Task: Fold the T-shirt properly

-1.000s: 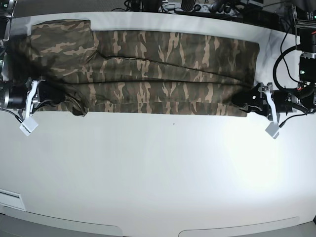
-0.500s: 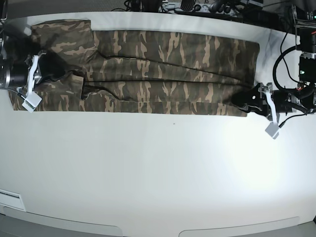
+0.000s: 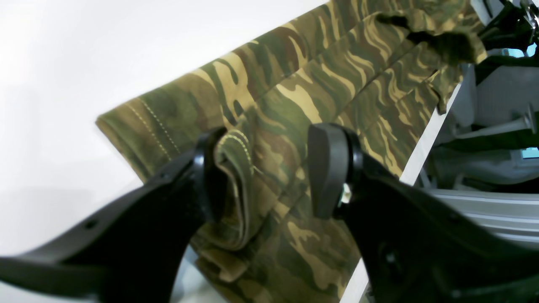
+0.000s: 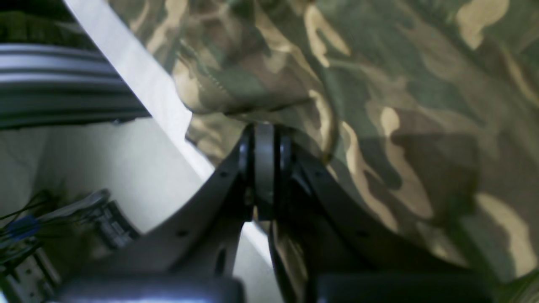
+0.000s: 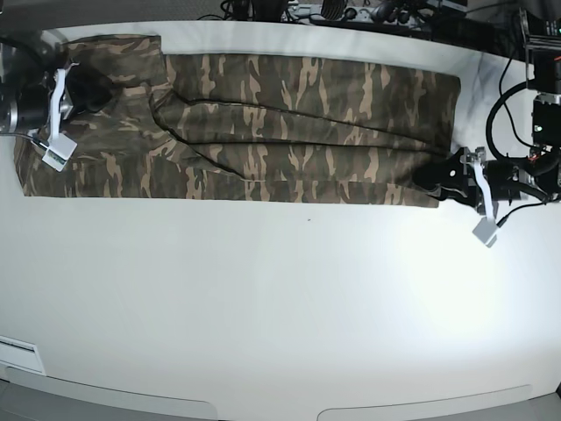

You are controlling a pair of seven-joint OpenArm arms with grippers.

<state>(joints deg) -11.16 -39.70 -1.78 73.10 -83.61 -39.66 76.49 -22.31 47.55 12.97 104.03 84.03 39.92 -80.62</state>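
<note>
Left claw half open around T-shirt fold, hidden in base view; right claw closed, pinching cloth.

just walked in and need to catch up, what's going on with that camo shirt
A two-armed robot is folding the camouflage T-shirt, which lies in a long, layered strip across the table. The left tool stands open around a raised fold at one end. The right tool is shut at the other end, over the cloth; whether it pinches any is hard to tell.
</note>
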